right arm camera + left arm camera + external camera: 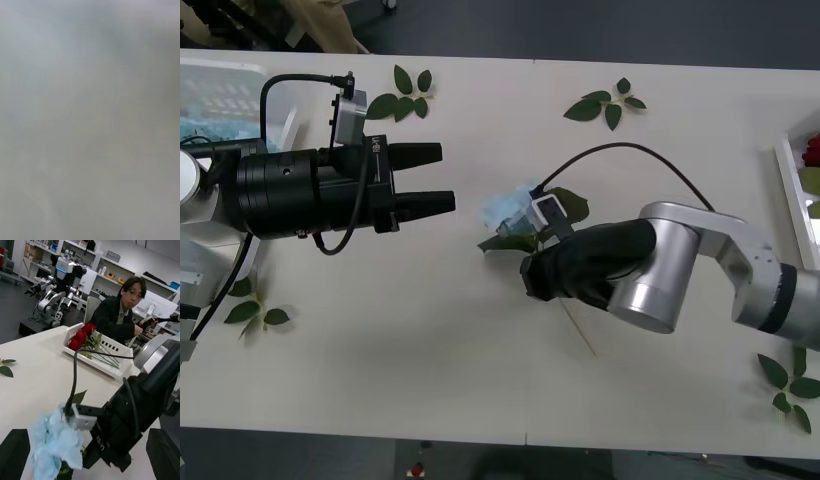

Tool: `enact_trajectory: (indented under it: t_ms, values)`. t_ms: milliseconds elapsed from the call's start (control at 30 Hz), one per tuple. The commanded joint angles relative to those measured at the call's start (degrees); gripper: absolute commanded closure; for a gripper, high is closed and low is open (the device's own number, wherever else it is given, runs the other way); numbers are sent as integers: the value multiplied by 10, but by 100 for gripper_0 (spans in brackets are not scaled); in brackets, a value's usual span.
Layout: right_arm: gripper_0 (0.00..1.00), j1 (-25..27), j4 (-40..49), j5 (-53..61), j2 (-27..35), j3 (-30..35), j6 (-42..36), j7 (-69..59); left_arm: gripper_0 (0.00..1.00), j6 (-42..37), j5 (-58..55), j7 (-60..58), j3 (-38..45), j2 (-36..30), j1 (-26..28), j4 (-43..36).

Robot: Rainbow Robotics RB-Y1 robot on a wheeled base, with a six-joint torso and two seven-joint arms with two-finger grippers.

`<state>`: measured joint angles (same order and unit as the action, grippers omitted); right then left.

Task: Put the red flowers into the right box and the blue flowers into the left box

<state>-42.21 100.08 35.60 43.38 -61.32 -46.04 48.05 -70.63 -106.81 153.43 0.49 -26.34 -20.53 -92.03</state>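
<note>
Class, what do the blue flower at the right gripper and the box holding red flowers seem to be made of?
Blue flower: apparently fabric, matte; thin, crumpled, frayed-looking petals. Right box: probably moulded plastic, smooth white, with a raised rim and slotted walls. It holds red flowers.

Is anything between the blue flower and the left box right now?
Yes: the left gripper, fingers open, hovers over the table between the blue flower under the right gripper and the left box.
</note>
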Motion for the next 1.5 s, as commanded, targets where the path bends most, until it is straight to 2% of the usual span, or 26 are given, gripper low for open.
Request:
enact_trajectory:
  t_ms: [33, 200, 400, 700, 800, 1067, 1500]
  values:
    - [100, -15, 54, 26, 75, 18, 56, -12, 9, -3, -2, 16, -4, -8, 3, -17]
    - [100, 17, 98, 34, 147, 52, 155, -10, 9, -3, -2, 16, -4, -8, 3, -17]
    - [100, 78, 132, 40, 188, 111, 259, -6, 9, -3, -2, 16, -4, -8, 3, -17]
    - [100, 184, 190, 40, 192, 232, 362, 6, 9, -3, -2, 16, -4, -8, 3, -17]
    - [100, 206, 198, 32, 180, 254, 401, 13, 10, -3, -2, 16, -4, -8, 3, -17]
    - [100, 213, 198, 11, 141, 261, 472, 17, 9, -3, -2, 16, -4, -8, 3, -17]
    - [100, 202, 197, -10, 84, 263, 479, 36, 9, -3, -2, 16, -4, -8, 3, -17]
